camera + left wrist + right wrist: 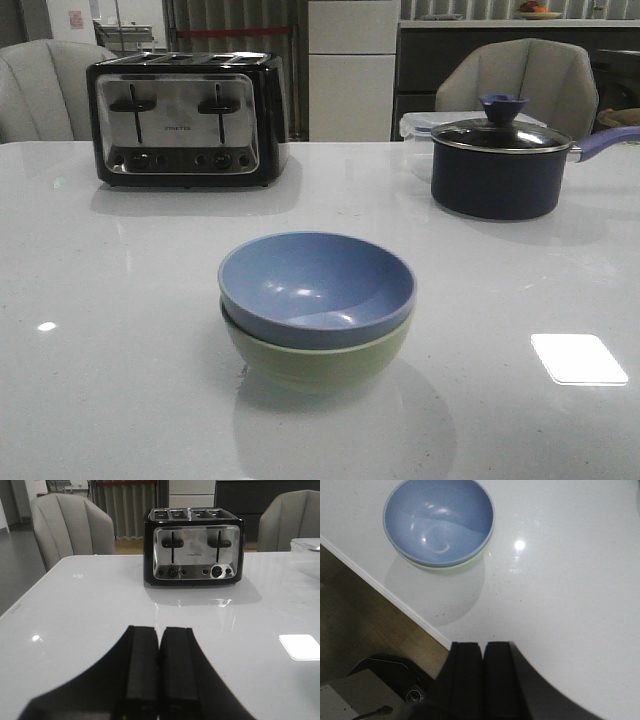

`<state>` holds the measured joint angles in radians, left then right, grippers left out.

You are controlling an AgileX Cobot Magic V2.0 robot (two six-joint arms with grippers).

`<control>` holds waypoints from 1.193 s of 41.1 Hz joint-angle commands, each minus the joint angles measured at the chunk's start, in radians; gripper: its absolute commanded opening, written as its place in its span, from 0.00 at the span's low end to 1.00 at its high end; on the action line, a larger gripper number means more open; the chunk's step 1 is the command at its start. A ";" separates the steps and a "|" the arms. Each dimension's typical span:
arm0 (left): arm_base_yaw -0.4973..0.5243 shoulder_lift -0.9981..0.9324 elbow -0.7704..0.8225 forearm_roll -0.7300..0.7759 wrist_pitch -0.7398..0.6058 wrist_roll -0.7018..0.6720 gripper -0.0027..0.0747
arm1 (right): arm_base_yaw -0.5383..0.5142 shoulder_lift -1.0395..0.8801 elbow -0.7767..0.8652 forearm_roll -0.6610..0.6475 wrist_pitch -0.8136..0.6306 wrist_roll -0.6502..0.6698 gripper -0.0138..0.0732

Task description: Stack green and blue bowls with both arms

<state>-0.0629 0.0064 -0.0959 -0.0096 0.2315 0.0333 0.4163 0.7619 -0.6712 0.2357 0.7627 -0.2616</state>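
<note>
Left wrist view shows the left gripper (159, 680) with its two flat black fingers pressed together, holding nothing, aimed over bare tabletop toward the toaster (194, 547). Right wrist view shows the same for the right gripper (482, 680): fingers closed on each other, empty, hanging above the table's near edge, well apart from the bowls.

Both arms sit clear of the work, and neither appears in the front view, so I judge the stacking done. The blue bowl (317, 288) is nested inside the green bowl (318, 362), its rim standing a little proud, only a band of green wall showing beneath. The pair rests near the front middle of the white table (120, 380).

Both bowls are round and matte, with soft highlights inside the blue one. The tabletop is glossy and faintly speckled, mirroring the ceiling lights. Behind stand the chrome-faced, black-sided four-slot toaster at the far left and a dark navy saucepan (497, 178) with glass lid and blue knob at the far right.
</note>
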 commanded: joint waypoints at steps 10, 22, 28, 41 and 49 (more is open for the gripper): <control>-0.002 -0.032 0.102 -0.011 -0.298 -0.010 0.15 | -0.005 -0.007 -0.026 0.004 -0.055 -0.002 0.19; -0.025 -0.030 0.105 -0.011 -0.295 -0.010 0.15 | -0.005 -0.007 -0.026 0.004 -0.056 -0.002 0.19; -0.025 -0.030 0.105 -0.011 -0.293 -0.010 0.15 | -0.005 -0.007 -0.026 0.004 -0.056 -0.002 0.19; -0.025 -0.030 0.105 -0.011 -0.293 -0.010 0.15 | -0.005 -0.007 -0.026 0.004 -0.056 -0.002 0.19; -0.025 -0.030 0.105 -0.011 -0.293 -0.010 0.15 | -0.005 -0.007 -0.026 0.004 -0.056 -0.002 0.19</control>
<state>-0.0794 -0.0038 0.0039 -0.0139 0.0259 0.0288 0.4163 0.7619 -0.6712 0.2357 0.7627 -0.2616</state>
